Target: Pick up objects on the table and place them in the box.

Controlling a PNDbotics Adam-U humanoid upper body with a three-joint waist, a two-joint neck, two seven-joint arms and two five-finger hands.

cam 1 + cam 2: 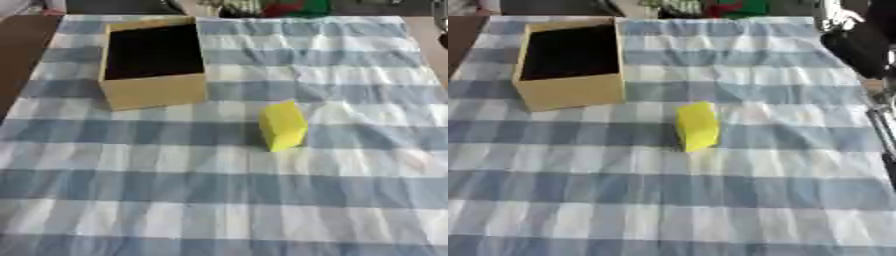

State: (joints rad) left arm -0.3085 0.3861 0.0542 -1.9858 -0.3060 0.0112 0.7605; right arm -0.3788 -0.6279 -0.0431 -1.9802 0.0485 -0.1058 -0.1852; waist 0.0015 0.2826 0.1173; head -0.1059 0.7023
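A yellow block (283, 125) stood near the open box (154, 90), toward its right front; no hand could be made out, so its fingers couldn't be judged.

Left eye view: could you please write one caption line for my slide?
A yellow block stands on the blue-checked cloth, near the open cardboard box; no robot hand visible.

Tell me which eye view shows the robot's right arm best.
The right eye view: the right arm comes in as a dark shape along the upper right edge, beyond the yellow block. Its hand cannot be made out. The left eye view shows only a dark sliver at that edge.
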